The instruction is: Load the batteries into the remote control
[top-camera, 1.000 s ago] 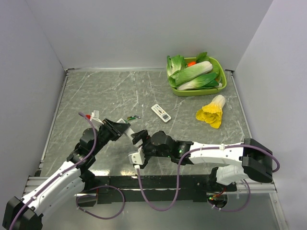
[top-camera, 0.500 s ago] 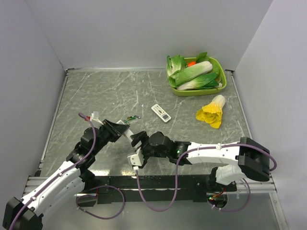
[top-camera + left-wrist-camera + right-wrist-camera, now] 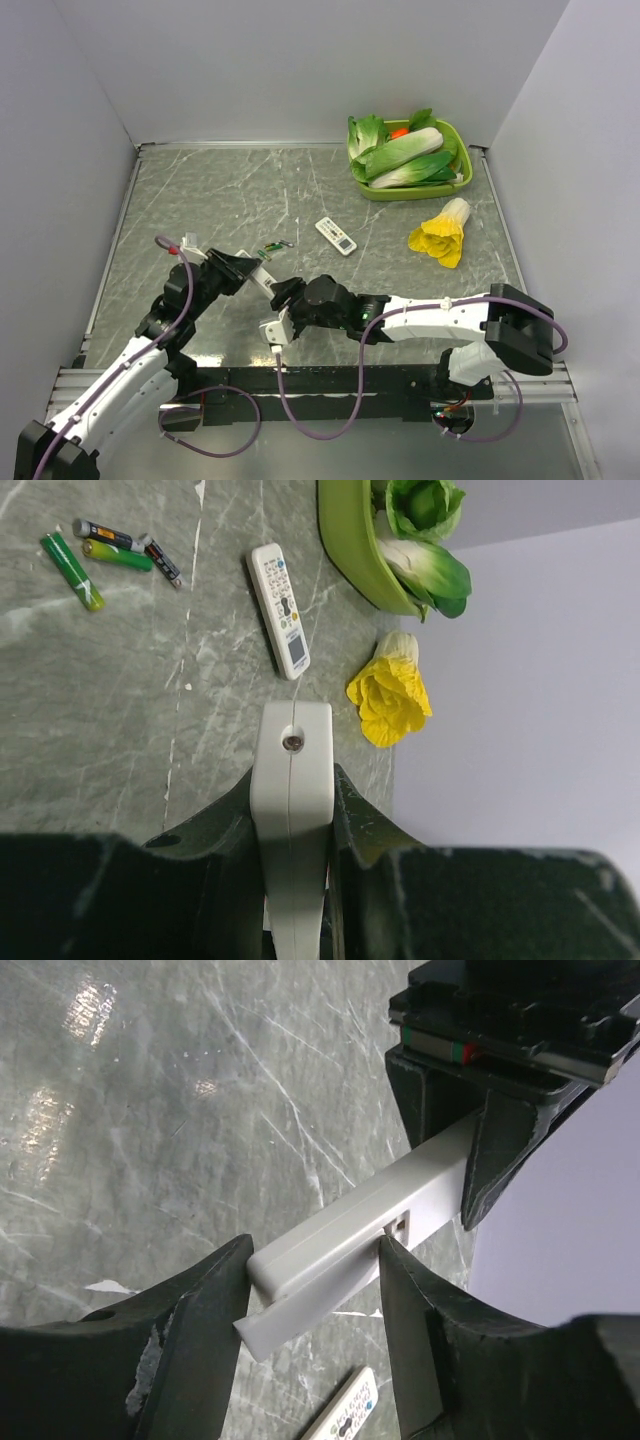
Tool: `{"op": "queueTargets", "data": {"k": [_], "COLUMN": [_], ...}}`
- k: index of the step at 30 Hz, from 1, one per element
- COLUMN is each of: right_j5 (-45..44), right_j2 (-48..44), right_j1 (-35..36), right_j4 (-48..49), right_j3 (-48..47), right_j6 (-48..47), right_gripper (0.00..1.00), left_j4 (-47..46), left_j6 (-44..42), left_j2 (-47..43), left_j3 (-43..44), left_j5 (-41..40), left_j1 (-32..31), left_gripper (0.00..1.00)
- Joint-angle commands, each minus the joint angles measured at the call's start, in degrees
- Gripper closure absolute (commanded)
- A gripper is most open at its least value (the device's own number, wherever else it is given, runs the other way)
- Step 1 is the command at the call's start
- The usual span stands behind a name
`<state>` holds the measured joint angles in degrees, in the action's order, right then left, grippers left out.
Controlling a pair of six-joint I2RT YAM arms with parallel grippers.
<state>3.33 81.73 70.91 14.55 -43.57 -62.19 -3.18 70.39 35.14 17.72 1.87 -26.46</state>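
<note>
My left gripper (image 3: 292,780) is shut on the remote control (image 3: 292,810), a slim white bar held above the table at the near left (image 3: 262,275). My right gripper (image 3: 315,1250) has its fingers part open on both sides of the free end of the remote control (image 3: 360,1225). A thin white panel (image 3: 275,1325) juts out under that end. In the top view the right gripper (image 3: 285,290) meets the left gripper (image 3: 235,268) head-on. Two green batteries (image 3: 72,558) (image 3: 118,555) lie on the table beyond, seen small from above as batteries (image 3: 275,246).
Two dark batteries (image 3: 160,560) lie beside the green ones. A wider white remote with coloured buttons (image 3: 336,235) lies mid-table. A green bowl (image 3: 400,193) of leafy vegetables sits at the back right, with a yellow-leafed cabbage (image 3: 440,235) in front of it.
The right gripper has slid left onto the remote's free end and its jaws have narrowed around it. The left arm, still holding the remote, shifted slightly left.
</note>
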Motion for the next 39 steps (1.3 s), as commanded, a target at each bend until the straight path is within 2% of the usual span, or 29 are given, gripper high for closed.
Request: {"op": "queueTargets", "data": {"k": [1,5,10,25,31,39], "right_j5": [2.0,2.6,2.0,2.7,3.5,2.1], "right_j2": [3.3,2.7,1.9,-3.2,-6.2,-16.3], "right_j1": [0.6,0.6,0.6,0.6,0.7,2.1], "right_j4": [-8.1,-7.7,-6.5,-4.3,-5.2,-3.8], "right_j3": [0.2,-0.1,-1.2,-4.4,-4.5,1.0], "right_j6": [2.0,2.8,3.7,6.6,7.7,8.1], "right_gripper": [0.45,0.43,0.31,0.12,0.09,0.08], "left_j4": [-9.7,-11.1,-13.8,-17.6,-18.0,-17.3], "left_j6": [4.0,4.4,5.0,6.7,6.7,8.0], "left_j2": [-2.4,-1.8,-1.8,-2.3,-2.0,-3.4], "left_j3": [4.3,3.6,1.0,-5.1,-6.2,-7.3], "left_j5": [7.4,8.2,8.8,5.3,4.1,2.9], "left_j1": [2.4,3.2,3.1,3.2,3.2,3.3], "left_gripper": [0.99,0.99,0.99,0.99,0.99,0.99]}}
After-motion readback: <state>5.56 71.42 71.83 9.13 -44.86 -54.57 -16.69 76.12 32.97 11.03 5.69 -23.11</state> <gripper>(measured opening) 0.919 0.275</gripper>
